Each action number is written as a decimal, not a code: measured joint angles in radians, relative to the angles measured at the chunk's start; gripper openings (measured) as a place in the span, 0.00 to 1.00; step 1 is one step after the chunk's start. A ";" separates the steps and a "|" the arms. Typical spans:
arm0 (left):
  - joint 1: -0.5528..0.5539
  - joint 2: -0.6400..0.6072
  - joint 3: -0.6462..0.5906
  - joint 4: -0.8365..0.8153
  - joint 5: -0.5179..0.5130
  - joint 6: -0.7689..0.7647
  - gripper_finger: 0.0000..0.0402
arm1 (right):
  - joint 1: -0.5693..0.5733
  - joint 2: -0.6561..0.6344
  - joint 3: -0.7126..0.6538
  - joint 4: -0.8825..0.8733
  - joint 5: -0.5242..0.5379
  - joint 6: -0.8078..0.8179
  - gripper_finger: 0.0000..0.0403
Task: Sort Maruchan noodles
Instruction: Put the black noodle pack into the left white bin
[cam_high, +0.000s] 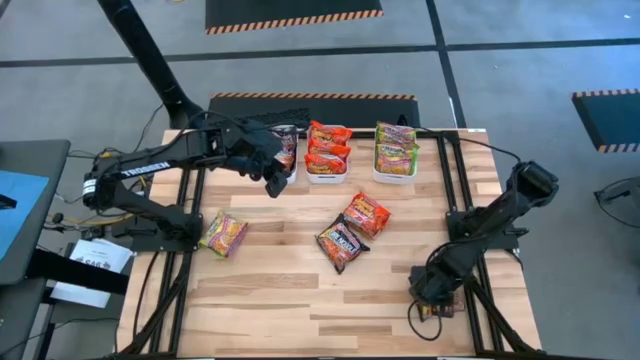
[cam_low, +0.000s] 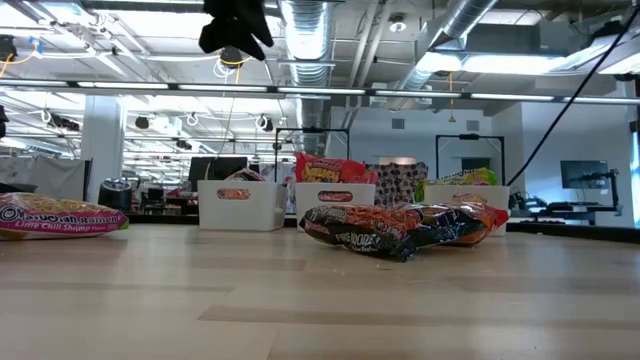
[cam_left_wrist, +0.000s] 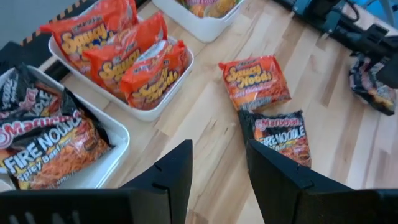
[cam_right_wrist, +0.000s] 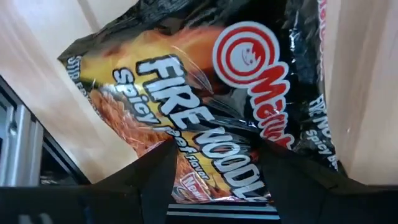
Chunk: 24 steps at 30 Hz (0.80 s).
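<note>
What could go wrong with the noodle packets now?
1. The right gripper is at a black packet near the table's front corner. If it isn't held well, it might slide off or catch on the rail.
2. In the middle, a red packet and a second black packet touch, so grabbing one may drag the other.
3. The open left gripper hangs close to the left bin and could bump it.

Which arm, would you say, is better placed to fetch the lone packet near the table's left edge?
Left: the left fingers hang open and empty nearer the lone packet; the right fingers are across the table, over a dark packet.
</note>
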<state>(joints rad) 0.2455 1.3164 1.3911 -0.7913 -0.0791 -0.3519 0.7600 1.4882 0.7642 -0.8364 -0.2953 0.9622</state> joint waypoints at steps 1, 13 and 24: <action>0.000 0.008 0.000 0.005 0.000 0.003 0.34 | -0.005 0.008 0.000 0.001 -0.006 0.015 0.63; -0.011 0.081 0.000 -0.013 0.054 0.022 0.34 | -0.056 0.029 -0.003 0.046 -0.026 0.161 0.35; -0.011 0.077 0.000 -0.010 0.109 0.046 0.34 | -0.056 0.036 0.040 0.066 -0.005 0.222 0.11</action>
<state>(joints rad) 0.2344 1.3937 1.3911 -0.8013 0.0295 -0.3063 0.7044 1.5244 0.8044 -0.7705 -0.2998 1.1839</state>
